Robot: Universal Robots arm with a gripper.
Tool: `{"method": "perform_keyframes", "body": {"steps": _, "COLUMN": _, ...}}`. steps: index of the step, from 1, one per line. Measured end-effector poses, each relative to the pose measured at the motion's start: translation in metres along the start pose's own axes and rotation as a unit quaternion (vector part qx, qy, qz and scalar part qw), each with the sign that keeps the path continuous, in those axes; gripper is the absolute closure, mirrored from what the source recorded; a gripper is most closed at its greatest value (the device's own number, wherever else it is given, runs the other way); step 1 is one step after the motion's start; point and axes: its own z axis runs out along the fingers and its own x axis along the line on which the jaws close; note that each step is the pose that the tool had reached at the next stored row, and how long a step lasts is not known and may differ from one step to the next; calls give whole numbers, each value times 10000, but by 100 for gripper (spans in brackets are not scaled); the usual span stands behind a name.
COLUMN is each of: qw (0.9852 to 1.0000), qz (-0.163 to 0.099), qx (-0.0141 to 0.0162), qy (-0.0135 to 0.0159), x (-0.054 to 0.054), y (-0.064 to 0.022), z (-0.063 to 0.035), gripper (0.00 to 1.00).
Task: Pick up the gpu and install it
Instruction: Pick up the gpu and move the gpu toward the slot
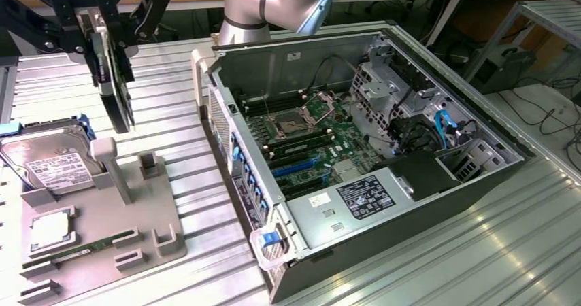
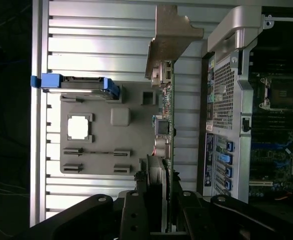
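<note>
The gpu is a thin black card hanging on edge above the grey fixture, at the exterior view's left. My gripper is shut on its upper part. In the wrist view the gpu appears edge-on, running away from my gripper, with its pale metal bracket at the far end. The card hangs beside the open computer case, apart from it and outside its wall. Inside the case, the motherboard and its blue slots lie uncovered.
The fixture holds a silver hard drive in a blue frame, a square chip and a green memory stick. The arm's base stands behind the case. Ribbed metal table surrounds everything.
</note>
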Motion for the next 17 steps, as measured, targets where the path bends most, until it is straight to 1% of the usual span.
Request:
{"method": "perform_keyframes", "body": {"steps": 4, "qw": 10000, "qz": 0, "qx": 0, "qy": 0, "x": -66, "y": -2, "z": 0, "gripper": 73}}
{"method": "perform_keyframes", "body": {"steps": 5, "qw": 10000, "qz": 0, "qx": 0, "qy": 0, "x": -111, "y": -4, "z": 1, "gripper": 73}}
{"method": "perform_keyframes", "body": {"steps": 7, "qw": 10000, "qz": 0, "qx": 0, "qy": 0, "x": -153, "y": -5, "z": 2, "gripper": 73}}
{"method": "perform_keyframes", "body": {"steps": 17, "qw": 10000, "qz": 0, "qx": 0, "qy": 0, "x": -318, "y": -11, "z": 4, "gripper": 73}}
